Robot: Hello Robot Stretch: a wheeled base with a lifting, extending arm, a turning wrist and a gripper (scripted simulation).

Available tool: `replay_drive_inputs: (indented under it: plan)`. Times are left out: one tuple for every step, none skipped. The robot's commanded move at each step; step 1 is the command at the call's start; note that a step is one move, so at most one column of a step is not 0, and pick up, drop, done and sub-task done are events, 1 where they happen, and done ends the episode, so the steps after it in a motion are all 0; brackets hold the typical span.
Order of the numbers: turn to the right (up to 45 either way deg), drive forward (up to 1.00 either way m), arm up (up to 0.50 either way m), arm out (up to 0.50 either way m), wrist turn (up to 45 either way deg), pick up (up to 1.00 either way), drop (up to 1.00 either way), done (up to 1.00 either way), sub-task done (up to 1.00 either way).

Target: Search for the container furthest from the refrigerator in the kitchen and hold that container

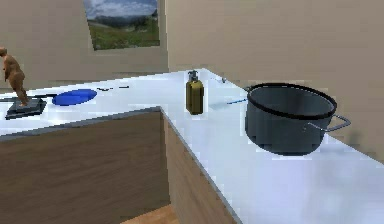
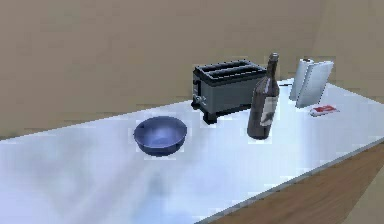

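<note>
Two candidate containers stand on white countertop, and which lies furthest from the refrigerator cannot be told. In the forward view a big dark pot (image 1: 290, 117) sits on the L-shaped counter (image 1: 250, 185), back from the front edge that runs from the inner corner down toward 6 o'clock, with bare top open below it. At the pot's 9 o'clock stands a small olive bottle (image 1: 195, 93), nearer that corner. Further toward 9 o'clock lie a blue plate (image 1: 74, 97) and a brown figurine (image 1: 12, 70) on a dark base, under a landscape picture (image 1: 122, 22) on the wall. In the arm side view a blue bowl (image 2: 160, 135) rests mid-counter, well clear of the worktop's (image 2: 70, 185) front edge, with broad free surface at its 6 and 9 o'clock. At its 2 o'clock is a toaster (image 2: 228, 88); a dark wine bottle (image 2: 264, 100) stands just beside the toaster at 4 o'clock. The gripper's state cannot be told.
</note>
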Motion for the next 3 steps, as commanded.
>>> replay_drive_inputs:
  plan:
    - [0.0,0.00,0.50,0.00,0.0,0.00,0.00,0.00,0.00]
    - [0.0,0.00,0.38,0.00,0.0,0.00,0.00,0.00,0.00]
    - [0.0,0.00,0.00,0.20,0.0,0.00,0.00,0.00,0.00]
